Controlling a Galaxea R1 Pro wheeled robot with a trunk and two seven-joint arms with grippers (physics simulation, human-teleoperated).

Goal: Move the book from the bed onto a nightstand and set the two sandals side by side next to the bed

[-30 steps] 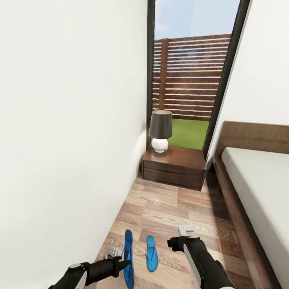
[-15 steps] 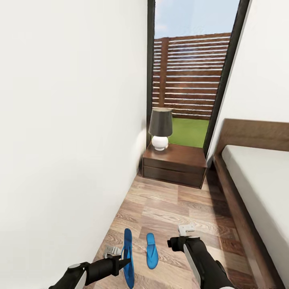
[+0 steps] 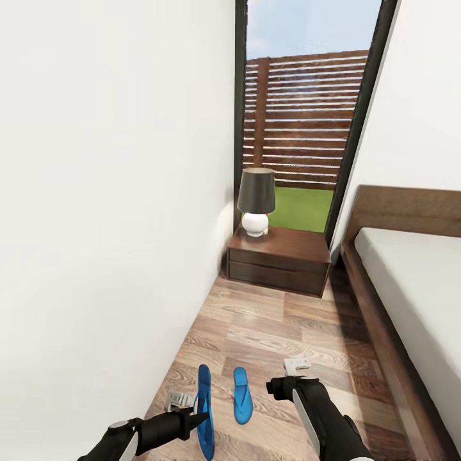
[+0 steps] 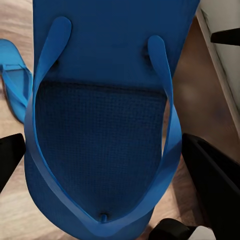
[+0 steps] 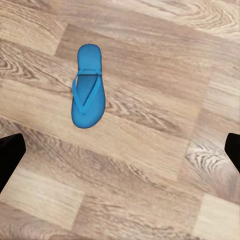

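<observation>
Holding one blue sandal (image 3: 203,410) at lower centre, the left tool (image 3: 189,410) is closed; the right tool (image 3: 289,378) hangs open, just right of the other sandal (image 3: 241,395) on the floor (image 3: 282,333).

A lamp (image 3: 255,203) with a dark shade and round white base is the landmark. Behind it, through the window, lie grass (image 3: 301,209) and a slatted fence (image 3: 301,121).

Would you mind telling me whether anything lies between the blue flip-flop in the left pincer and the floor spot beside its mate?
Nothing visible does. The held bright-blue flip-flop in the left pincer hangs just beside the other blue flip-flop lying flat on the wood-plank floor, with only bare planks between them.
</observation>
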